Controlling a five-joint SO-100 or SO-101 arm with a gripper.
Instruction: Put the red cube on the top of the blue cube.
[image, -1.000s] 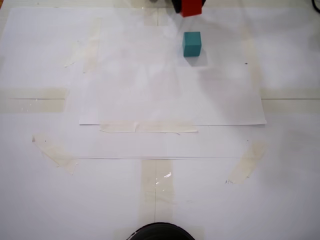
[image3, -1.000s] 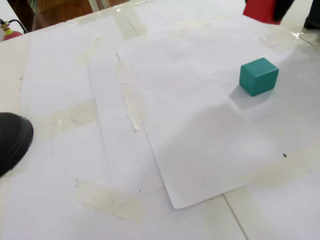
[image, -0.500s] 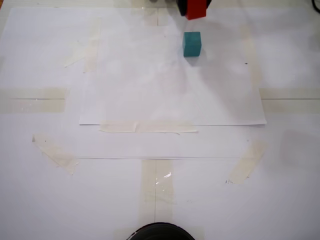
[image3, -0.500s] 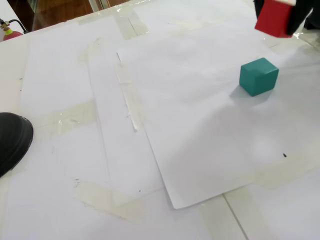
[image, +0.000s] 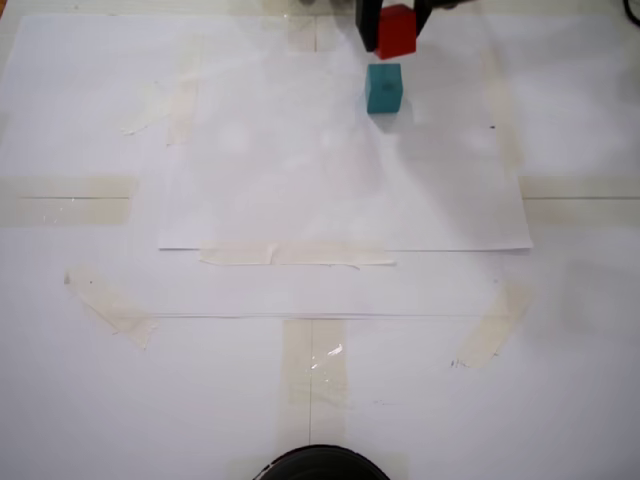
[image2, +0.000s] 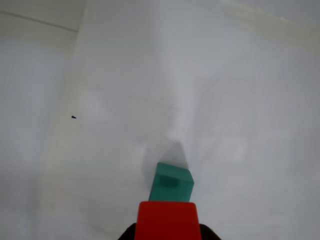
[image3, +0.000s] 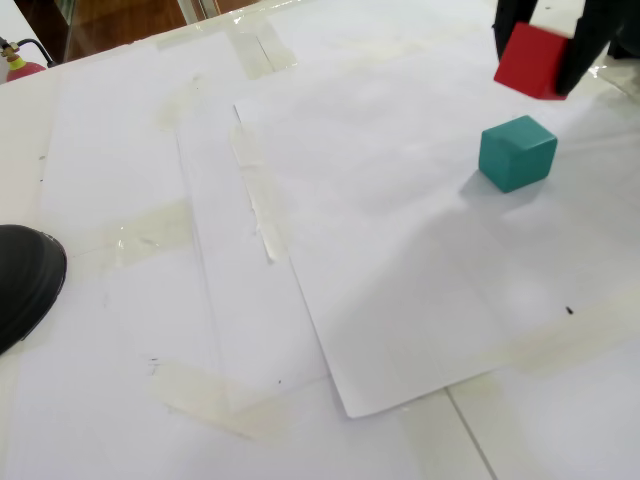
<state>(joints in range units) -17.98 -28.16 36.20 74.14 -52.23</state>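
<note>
Above blue cube (image3: 517, 152), red cube (image3: 531, 63), claw-held (image3: 540, 55), unlabelled

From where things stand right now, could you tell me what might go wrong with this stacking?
1. The red cube, held tilted in the tool, may land corner-first and slide off.
2. It is not yet over the blue cube, so an early release drops it onto the paper.
3. A misaligned descent could push the blue cube.

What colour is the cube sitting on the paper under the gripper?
Teal, a blue-green. The blue cube shows best in a fixed view, lying below the held red cube.
</note>
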